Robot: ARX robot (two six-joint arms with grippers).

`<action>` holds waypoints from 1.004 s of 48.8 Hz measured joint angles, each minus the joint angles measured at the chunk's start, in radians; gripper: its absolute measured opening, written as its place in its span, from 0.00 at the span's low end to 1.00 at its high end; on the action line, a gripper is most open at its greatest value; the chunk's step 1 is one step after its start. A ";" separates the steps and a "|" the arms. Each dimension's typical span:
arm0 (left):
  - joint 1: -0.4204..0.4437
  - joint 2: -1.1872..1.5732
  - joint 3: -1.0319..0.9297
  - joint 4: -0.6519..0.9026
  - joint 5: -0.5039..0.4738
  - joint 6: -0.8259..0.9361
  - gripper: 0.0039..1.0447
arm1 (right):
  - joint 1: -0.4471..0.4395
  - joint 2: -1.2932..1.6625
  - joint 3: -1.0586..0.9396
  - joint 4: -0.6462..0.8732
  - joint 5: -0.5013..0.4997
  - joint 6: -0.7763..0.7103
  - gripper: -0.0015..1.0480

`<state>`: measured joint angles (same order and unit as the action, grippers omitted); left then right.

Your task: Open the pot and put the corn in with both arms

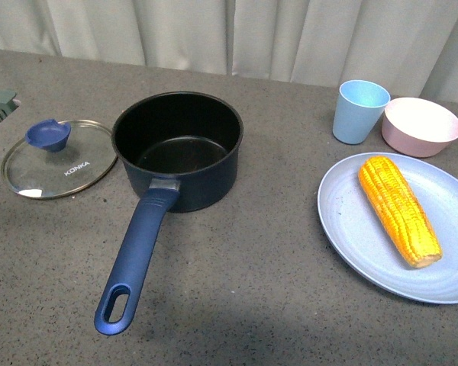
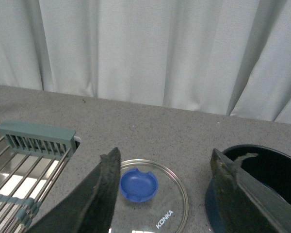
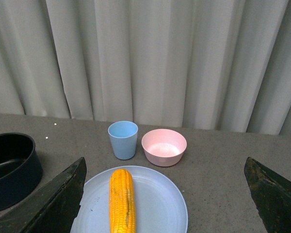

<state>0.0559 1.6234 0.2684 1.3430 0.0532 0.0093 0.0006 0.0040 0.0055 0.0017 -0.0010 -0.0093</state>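
Note:
The dark navy pot (image 1: pixel 178 149) stands open and empty on the grey counter, its long blue handle (image 1: pixel 136 255) pointing toward me. The glass KONKA lid (image 1: pixel 59 158) lies flat to its left, blue knob up. The corn (image 1: pixel 398 208) lies on a light blue plate (image 1: pixel 351 221) at the right. Neither arm shows in the front view. My left gripper (image 2: pixel 165 167) is partly open, back from the lid (image 2: pixel 155 213) and higher than it, with the pot (image 2: pixel 266 174) beside it. My right gripper (image 3: pixel 165 179) is open and empty, back from the corn (image 3: pixel 122 199) and above it.
A light blue cup (image 1: pixel 359 110) and a pink bowl (image 1: pixel 420 126) stand behind the plate. A metal drying rack (image 2: pixel 24 160) with a green edge lies left of the lid. A pale curtain hangs behind the counter.

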 joint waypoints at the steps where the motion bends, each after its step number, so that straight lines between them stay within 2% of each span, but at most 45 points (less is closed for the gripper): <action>1: -0.006 -0.018 -0.013 -0.006 -0.009 0.000 0.50 | 0.000 0.000 0.000 0.000 0.000 0.000 0.91; 4: -0.031 -0.063 -0.044 -0.022 -0.050 -0.006 0.42 | 0.000 0.000 0.000 0.000 0.000 0.000 0.91; 13: -0.056 -0.271 -0.148 -0.128 -0.053 -0.012 0.03 | 0.000 0.000 0.000 0.000 0.000 0.000 0.91; 17: -0.056 -0.370 -0.178 -0.198 -0.053 -0.012 0.03 | 0.000 0.000 0.000 0.000 0.000 0.000 0.91; 21: -0.056 -0.515 -0.186 -0.345 -0.053 -0.011 0.03 | 0.000 0.000 0.000 0.000 0.000 0.000 0.91; 38: -0.056 -0.782 -0.240 -0.544 -0.053 -0.011 0.03 | 0.000 0.000 0.000 0.000 0.000 0.000 0.91; 49: -0.056 -1.002 -0.248 -0.734 -0.053 -0.011 0.03 | 0.000 0.000 0.000 0.000 0.000 0.000 0.91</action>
<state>0.0002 0.6216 0.0204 0.6094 0.0002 -0.0021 0.0006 0.0044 0.0055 0.0017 -0.0006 -0.0093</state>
